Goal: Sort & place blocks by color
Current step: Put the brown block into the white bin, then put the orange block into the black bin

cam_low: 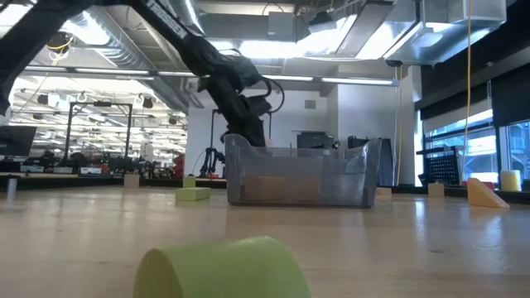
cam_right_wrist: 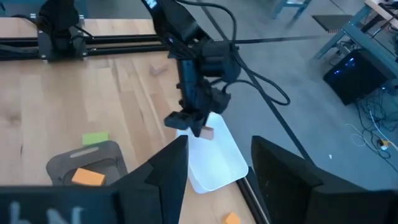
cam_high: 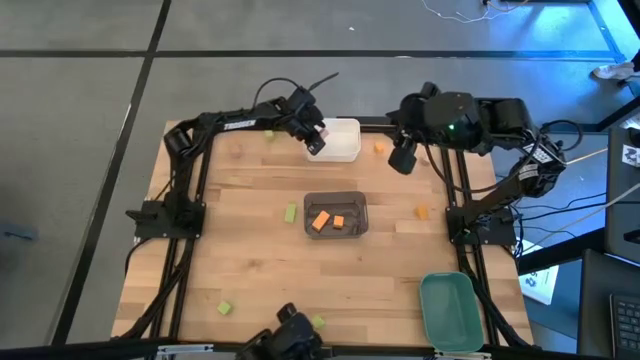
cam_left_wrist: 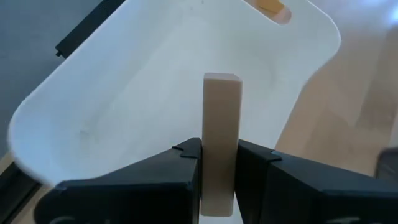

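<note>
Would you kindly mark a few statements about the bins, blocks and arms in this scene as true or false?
1. The left gripper holds a tan block above the white bin. True.
2. The dark grey bin contains green blocks. False: it holds two orange blocks.
3. The green bin has blocks in it. False: none show inside.
4. The right gripper's fingers are apart, holding nothing. True.
5. Green blocks lie loose on the table. True.

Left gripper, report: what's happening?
Left gripper shut on tan block, over white bin. Right gripper open, idle. Nothing in the way.
</note>
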`<state>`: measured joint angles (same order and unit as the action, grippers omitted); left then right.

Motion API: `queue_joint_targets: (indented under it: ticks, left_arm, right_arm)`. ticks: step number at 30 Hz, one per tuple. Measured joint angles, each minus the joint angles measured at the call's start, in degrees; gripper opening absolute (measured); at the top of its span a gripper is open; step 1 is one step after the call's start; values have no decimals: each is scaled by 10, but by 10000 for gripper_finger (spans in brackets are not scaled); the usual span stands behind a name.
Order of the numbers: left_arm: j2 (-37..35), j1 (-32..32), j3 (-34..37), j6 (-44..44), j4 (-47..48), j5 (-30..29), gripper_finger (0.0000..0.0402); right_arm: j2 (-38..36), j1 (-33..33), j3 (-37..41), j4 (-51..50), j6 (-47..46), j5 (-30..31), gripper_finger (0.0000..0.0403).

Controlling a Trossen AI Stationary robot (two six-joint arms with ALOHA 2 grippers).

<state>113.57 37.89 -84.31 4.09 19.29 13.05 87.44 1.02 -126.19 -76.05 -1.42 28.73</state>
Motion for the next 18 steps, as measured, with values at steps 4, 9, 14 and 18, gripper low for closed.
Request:
queue_joint_targets:
  ticks: [4, 9, 14, 18]
  left_arm:
    - [18, 0, -28, 1, 17, -4, 60]
    - [21, 0, -38, 1, 25, -25, 79]
    - [21, 0, -38, 3, 36, -41, 79]
    - [15, 0, -38, 10, 64, -39, 82]
  right_arm:
    - [0, 0, 0, 0, -6, 0, 175]
    - [0, 0, 0, -1, -14, 0, 175]
    - [0, 0, 0, -1, -15, 1, 175]
    - [0, 0, 0, -1, -18, 1, 175]
